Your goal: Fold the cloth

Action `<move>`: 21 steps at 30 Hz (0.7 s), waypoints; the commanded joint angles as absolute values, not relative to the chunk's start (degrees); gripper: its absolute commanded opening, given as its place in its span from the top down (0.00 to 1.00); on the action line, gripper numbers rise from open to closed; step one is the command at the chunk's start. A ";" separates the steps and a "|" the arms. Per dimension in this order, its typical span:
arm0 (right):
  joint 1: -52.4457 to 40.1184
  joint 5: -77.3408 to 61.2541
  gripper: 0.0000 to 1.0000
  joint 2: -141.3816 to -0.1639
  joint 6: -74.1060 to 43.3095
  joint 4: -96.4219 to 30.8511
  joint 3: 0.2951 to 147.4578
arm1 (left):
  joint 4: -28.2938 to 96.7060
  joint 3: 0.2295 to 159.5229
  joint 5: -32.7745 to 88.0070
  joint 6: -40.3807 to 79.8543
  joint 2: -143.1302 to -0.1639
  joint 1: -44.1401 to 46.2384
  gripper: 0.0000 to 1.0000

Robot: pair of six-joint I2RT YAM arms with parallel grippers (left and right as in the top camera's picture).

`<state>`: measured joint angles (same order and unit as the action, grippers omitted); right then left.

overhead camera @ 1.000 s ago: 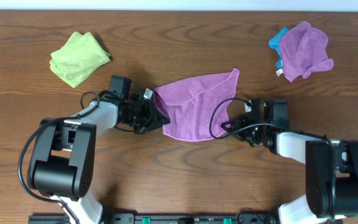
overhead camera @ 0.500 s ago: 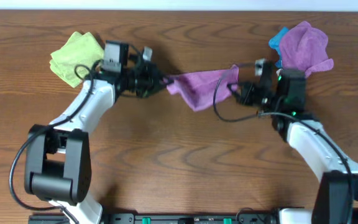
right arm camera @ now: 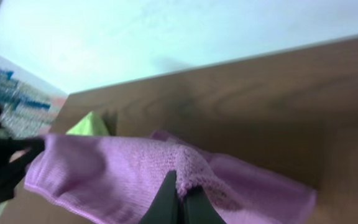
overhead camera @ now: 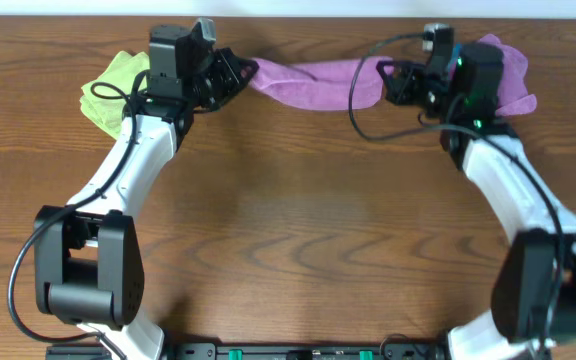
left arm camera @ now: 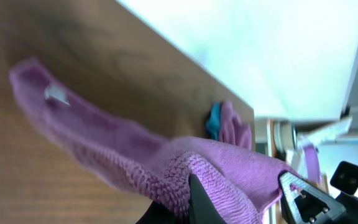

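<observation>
Cloth (overhead camera: 303, 80), lilac terry, sits at the far edge of the surface (overhead camera: 288, 220), pulled out into a long narrow band running left to right between the two arms. The band dips slightly in the middle. Can't tell whether it touches the wood or hangs just above it. Left jaws are clamped on the cloth's left end, and the left wrist view shows the cloth (left arm camera: 104, 137) bunched thick between the dark fingers (left arm camera: 194, 193), with a small white tag near its far tip. Right jaws are pinched tight on the cloth's right end, and the right wrist view shows the cloth (right arm camera: 117, 168) gathered into a ridge right at the black fingertips (right arm camera: 178, 196), with the rest spreading toward the other arm. Left arm (overhead camera: 128, 170) reaches up from the near left corner, and its wrist passes over the edge of the light-green folded cloth (overhead camera: 103, 90), which lies at the far left just beside the lilac band's left end. Right arm (overhead camera: 508, 190) reaches up from the near right. Its wrist covers part of the other purple cloth (overhead camera: 516, 75) bunched at the far right, near the band's right end but apart from it. A bit of blue cloth (left arm camera: 214, 121) shows beside that purple bunch in the left wrist view and the overhead view. The green cloth (right arm camera: 89, 124) also peeks out behind the lilac band in the right wrist view.
</observation>
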<state>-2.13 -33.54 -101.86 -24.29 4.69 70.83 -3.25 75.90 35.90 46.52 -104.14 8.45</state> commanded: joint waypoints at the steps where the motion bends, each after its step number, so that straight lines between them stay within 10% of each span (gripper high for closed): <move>1: -2.59 -32.73 0.99 -106.50 -21.47 2.50 78.56 | -5.54 78.74 31.24 48.29 -106.65 7.49 0.94; 9: -2.44 -29.74 0.99 -111.39 -17.72 -4.84 92.40 | -4.43 94.89 34.61 48.47 -116.73 7.01 0.94; 21: -2.33 -32.82 0.99 -110.02 -8.45 -31.94 97.97 | 28.73 101.54 40.88 28.60 -114.28 5.61 0.94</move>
